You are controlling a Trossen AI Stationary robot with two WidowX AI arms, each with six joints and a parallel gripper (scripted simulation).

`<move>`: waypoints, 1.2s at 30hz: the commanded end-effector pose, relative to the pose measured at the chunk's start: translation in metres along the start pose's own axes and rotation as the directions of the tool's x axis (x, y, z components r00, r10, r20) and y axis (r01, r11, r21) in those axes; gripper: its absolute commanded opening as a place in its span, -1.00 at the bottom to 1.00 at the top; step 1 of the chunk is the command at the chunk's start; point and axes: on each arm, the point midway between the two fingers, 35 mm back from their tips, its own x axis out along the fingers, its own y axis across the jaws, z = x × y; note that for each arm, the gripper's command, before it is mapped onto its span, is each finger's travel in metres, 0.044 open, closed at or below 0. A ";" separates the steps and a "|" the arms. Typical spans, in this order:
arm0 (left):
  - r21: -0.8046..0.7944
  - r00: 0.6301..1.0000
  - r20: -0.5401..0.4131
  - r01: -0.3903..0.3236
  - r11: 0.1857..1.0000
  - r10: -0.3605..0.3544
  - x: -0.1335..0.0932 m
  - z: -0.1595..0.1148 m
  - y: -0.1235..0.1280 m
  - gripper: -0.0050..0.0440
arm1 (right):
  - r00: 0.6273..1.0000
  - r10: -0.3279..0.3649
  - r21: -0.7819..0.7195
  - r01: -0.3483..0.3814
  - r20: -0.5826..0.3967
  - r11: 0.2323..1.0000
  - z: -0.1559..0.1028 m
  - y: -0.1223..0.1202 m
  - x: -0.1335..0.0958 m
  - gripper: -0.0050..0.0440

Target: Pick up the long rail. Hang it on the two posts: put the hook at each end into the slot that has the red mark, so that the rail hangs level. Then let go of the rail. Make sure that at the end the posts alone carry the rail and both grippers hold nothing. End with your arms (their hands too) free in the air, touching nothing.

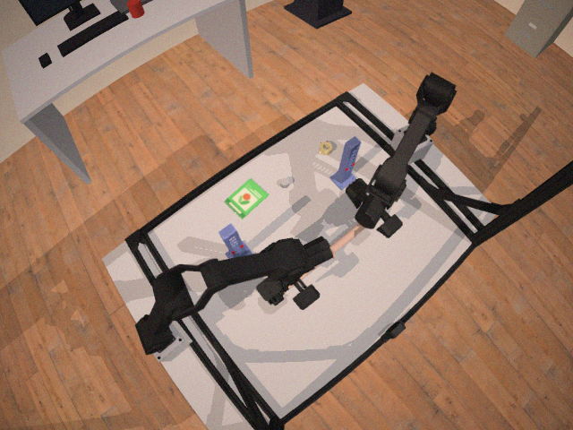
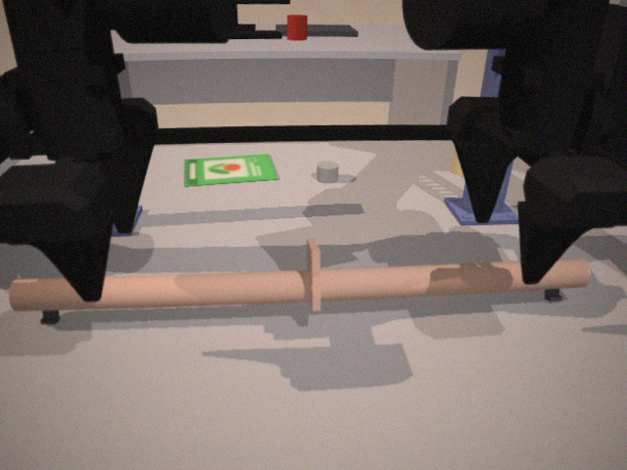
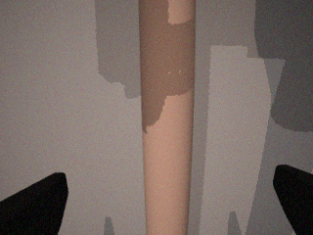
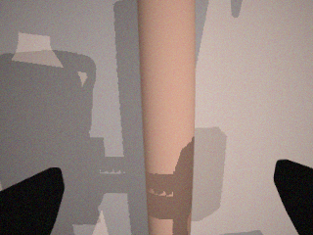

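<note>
The long peach rail [image 1: 345,238] [image 2: 227,288] [image 3: 166,147] [image 4: 166,98] lies flat on the table, with a thin plate [image 2: 313,273] at its middle and a small dark hook under each end. My left gripper [image 1: 289,292] [image 2: 106,262] [image 3: 173,180] is open and straddles the rail near one end, fingers well clear on both sides. My right gripper [image 1: 378,226] [image 2: 506,250] [image 4: 170,176] is open and straddles the other end. Two blue posts with red marks stand behind the rail: a short one [image 1: 234,243] by the left arm and a tall one [image 1: 349,159] [image 2: 458,207] by the right arm.
A green card [image 1: 246,198] [image 2: 230,169], a small grey cylinder [image 1: 285,182] [image 2: 326,170] and a yellow ring [image 1: 326,146] lie at the back of the table. A black frame [image 1: 259,143] borders the table top.
</note>
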 end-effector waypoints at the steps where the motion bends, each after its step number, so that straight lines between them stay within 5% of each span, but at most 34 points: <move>1: 0.000 1.000 -0.001 0.000 1.000 0.000 -0.001 0.000 0.000 1.00 | 1.000 -0.001 0.000 0.001 -0.003 1.000 -0.001 0.000 -0.001 1.00; 20: 0.000 1.000 -0.001 0.000 1.000 0.000 0.000 0.000 0.000 1.00 | 1.000 -0.001 0.000 0.001 -0.003 1.000 -0.001 0.000 0.000 1.00; 36: 0.000 1.000 -0.001 0.000 1.000 0.000 0.024 0.001 0.000 1.00 | 1.000 -0.001 0.000 0.001 -0.003 1.000 0.000 0.000 0.023 1.00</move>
